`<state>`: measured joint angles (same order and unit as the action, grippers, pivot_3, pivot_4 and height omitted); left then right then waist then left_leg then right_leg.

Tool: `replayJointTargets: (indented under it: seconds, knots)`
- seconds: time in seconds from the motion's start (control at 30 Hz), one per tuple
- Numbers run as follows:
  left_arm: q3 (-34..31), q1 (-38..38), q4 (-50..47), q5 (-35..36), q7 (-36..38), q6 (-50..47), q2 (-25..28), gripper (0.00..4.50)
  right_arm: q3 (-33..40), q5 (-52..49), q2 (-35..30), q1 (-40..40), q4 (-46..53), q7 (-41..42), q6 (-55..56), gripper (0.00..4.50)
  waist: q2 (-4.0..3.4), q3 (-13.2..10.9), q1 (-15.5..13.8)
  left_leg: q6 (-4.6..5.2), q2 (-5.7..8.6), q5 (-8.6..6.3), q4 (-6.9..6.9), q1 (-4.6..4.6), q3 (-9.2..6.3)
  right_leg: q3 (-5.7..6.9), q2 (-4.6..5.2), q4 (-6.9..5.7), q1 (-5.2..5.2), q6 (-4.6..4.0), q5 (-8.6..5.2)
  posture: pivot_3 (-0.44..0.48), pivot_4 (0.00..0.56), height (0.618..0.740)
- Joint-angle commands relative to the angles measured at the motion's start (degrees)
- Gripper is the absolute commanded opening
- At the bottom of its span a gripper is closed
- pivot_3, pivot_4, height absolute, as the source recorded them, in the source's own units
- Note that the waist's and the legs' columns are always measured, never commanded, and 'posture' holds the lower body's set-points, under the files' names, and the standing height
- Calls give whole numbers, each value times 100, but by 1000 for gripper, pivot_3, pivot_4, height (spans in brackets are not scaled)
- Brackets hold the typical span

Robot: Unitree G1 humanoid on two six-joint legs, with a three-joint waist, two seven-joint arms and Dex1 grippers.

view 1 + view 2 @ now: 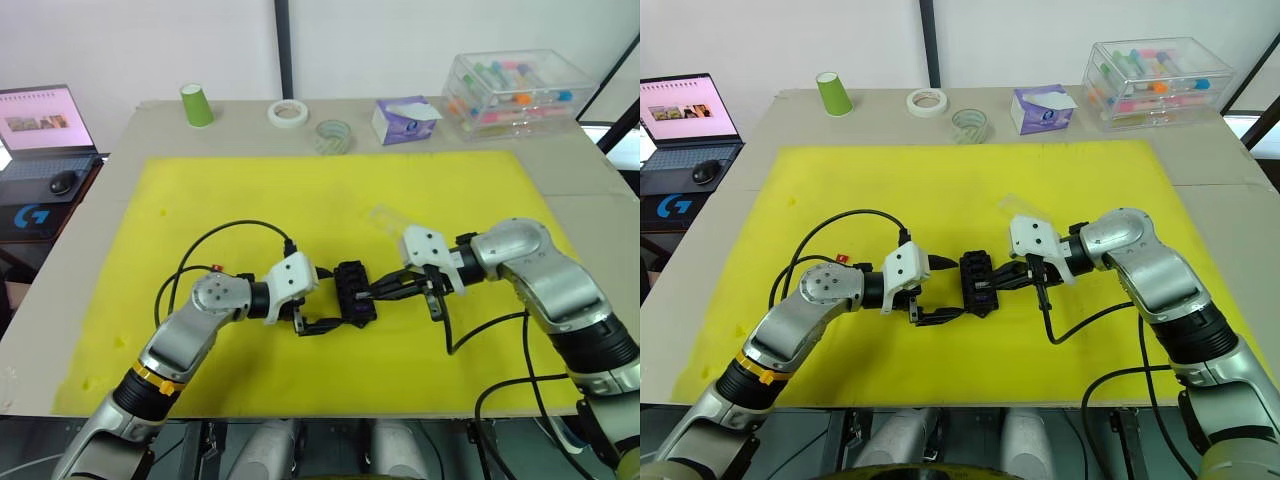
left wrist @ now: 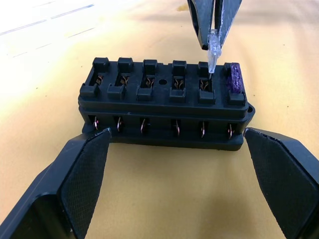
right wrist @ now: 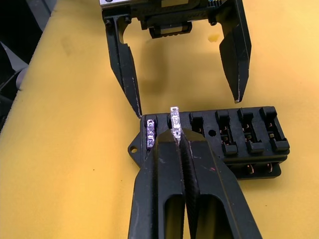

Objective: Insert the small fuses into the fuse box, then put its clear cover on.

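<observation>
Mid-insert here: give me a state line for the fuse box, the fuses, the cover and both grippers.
fuse box: upright on the mat, four slots empty.
seated fuse: fully in the end slot.
pale fuse: pinched, blades entering the next slot.
clear cover: off, on the mat.
left gripper: open, flanking the box.
right gripper: shut on the pale fuse.

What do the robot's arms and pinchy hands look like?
Both arms are shiny silver-grey metal with rounded joints. Each wrist has a white boxy block, and loose black cables loop beside them. The left gripper and right gripper each have two black fingers with ribbed pads. The left arm has an orange ring.

Head overview; opposed close wrist views
</observation>
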<state>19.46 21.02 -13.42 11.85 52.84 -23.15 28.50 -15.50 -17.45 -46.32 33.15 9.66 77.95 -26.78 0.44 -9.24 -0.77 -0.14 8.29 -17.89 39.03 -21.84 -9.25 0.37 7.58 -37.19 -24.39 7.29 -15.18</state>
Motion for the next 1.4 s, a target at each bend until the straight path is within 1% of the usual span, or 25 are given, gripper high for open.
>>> replayJointTargets:
  seconds: [0.03,0.5,0.83,0.97,1.13,1.4]
  knots:
    - [-69,36,-107,3,-5,88,-15,4474,-3,36,58,39,-7,20,139,0,0,0,1,0,0,0,0,0,0,0,0,0,0,0,0,0,150,740]
    - [-70,32,-137,-2,-18,69,-2,4474,-103,229,203,107,-326,-2,427,0,0,0,2,0,0,0,0,0,0,0,0,0,-1,0,0,0,150,740]
    - [-59,46,-128,-5,-1,75,-2,4474,-73,289,259,176,-445,-65,418,0,0,0,2,0,0,0,0,0,0,0,0,0,-1,0,0,0,150,740]
    - [-55,39,-148,-7,-6,70,-1,4474,-68,307,259,154,-433,-53,413,0,0,0,1,0,0,0,0,0,0,0,0,0,0,0,0,0,150,740]
    - [-53,21,-171,-7,-8,60,7,4474,92,-21,251,276,-185,1,37,0,0,0,1,0,0,0,0,0,0,0,0,0,-1,0,0,0,150,740]
    - [-42,24,-163,-10,-1,68,1,4474,46,58,202,283,-177,-6,63,0,0,0,1,0,0,0,0,-1,0,0,0,0,-1,0,0,0,150,740]
